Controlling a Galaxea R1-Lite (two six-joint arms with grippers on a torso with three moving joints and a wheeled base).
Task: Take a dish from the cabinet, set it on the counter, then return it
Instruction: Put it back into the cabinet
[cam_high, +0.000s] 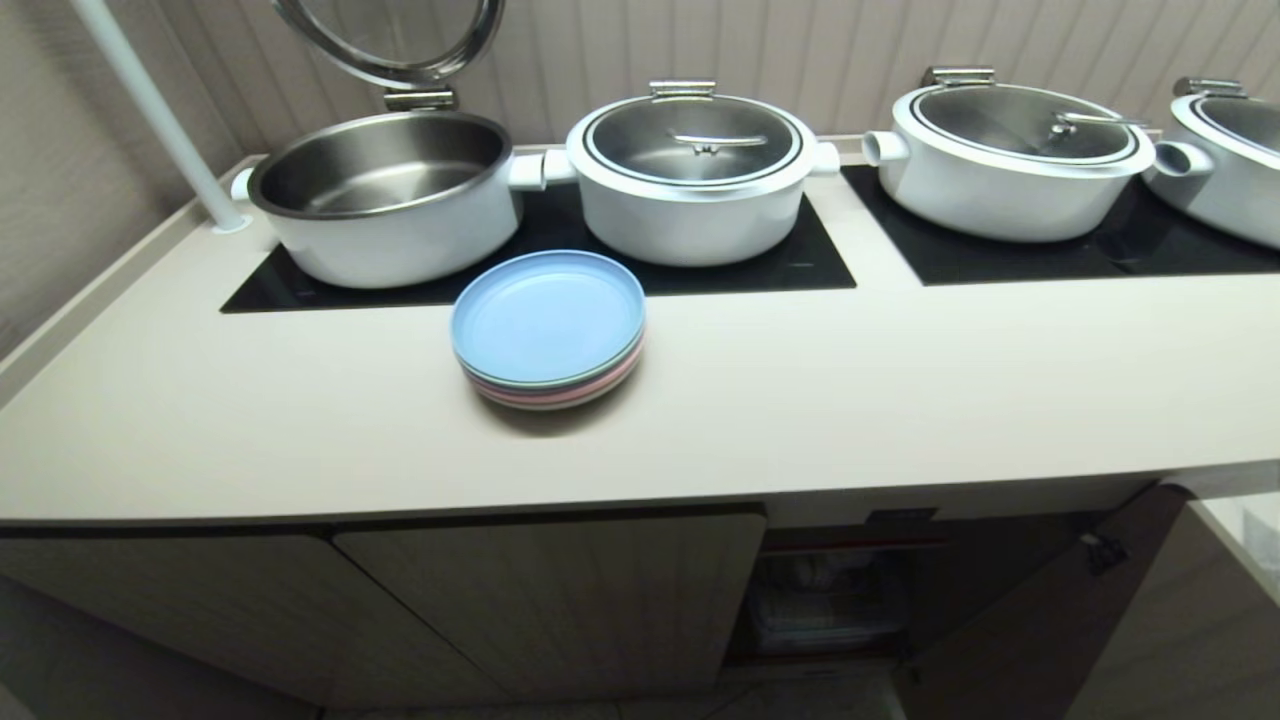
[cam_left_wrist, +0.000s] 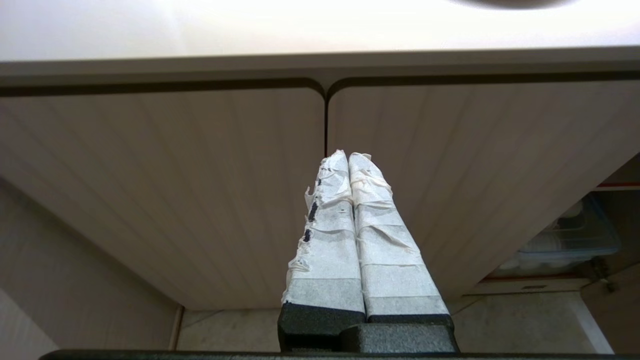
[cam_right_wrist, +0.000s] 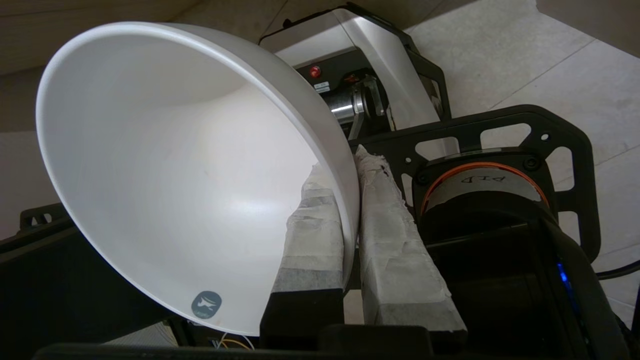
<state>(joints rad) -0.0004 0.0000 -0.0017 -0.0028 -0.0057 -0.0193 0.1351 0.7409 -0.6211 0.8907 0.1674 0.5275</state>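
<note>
My right gripper (cam_right_wrist: 345, 172) is shut on the rim of the dish (cam_right_wrist: 175, 165), a glossy white bowl, one taped finger inside the wall and one outside. The dish hangs low over the robot's base and the floor, and neither shows in the head view. The counter (cam_high: 700, 410) stretches across the head view. Below it the cabinet (cam_high: 560, 590) has two closed ribbed doors and, at the right, an open door (cam_high: 1040, 620) showing a red-edged shelf (cam_high: 850, 545). My left gripper (cam_left_wrist: 347, 157) is shut on nothing and points at the seam between the closed doors (cam_left_wrist: 325, 120).
A stack of blue and pink plates (cam_high: 548, 325) lies on the counter before the hob panels (cam_high: 790, 255). Several white pots stand on the hobs, one (cam_high: 385, 195) with its lid raised. A clear blue-rimmed bin (cam_left_wrist: 570, 240) sits inside the open cabinet.
</note>
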